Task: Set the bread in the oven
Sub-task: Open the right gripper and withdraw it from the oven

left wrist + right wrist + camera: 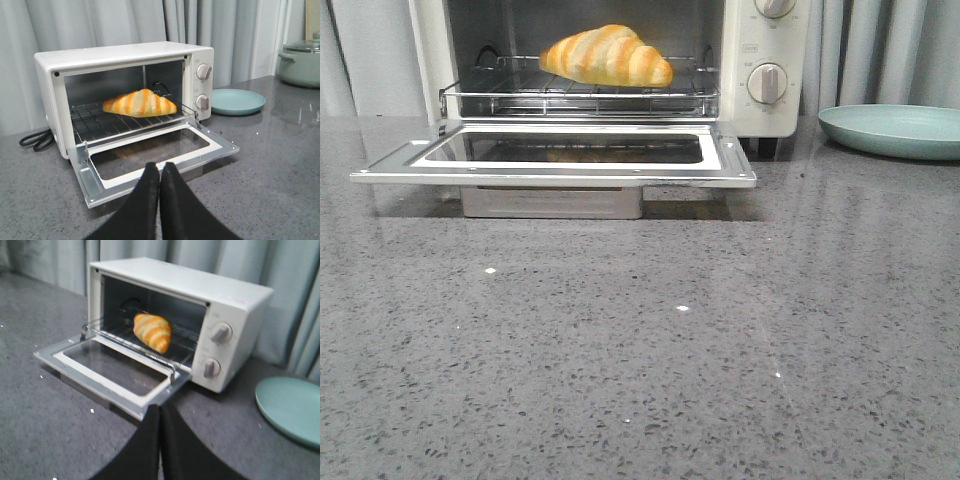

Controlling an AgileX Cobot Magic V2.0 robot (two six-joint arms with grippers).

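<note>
The bread (pixel 608 55), a golden-orange striped roll, lies on the wire rack inside the cream-white oven (pixel 760 110). The oven's glass door (pixel 560 160) hangs open and flat. The bread also shows in the left wrist view (pixel 140 103) and the right wrist view (pixel 153 331). My left gripper (pixel 160 166) is shut and empty, back from the door's front edge. My right gripper (pixel 160 407) is shut and empty, near the door's right corner. Neither gripper shows in the front view.
A shallow teal plate (pixel 895 130) lies on the grey stone counter (pixel 640 340) right of the oven. A grey-green lidded pot (pixel 302 62) stands far right. A black cord (pixel 36 139) lies left of the oven. Curtains hang behind.
</note>
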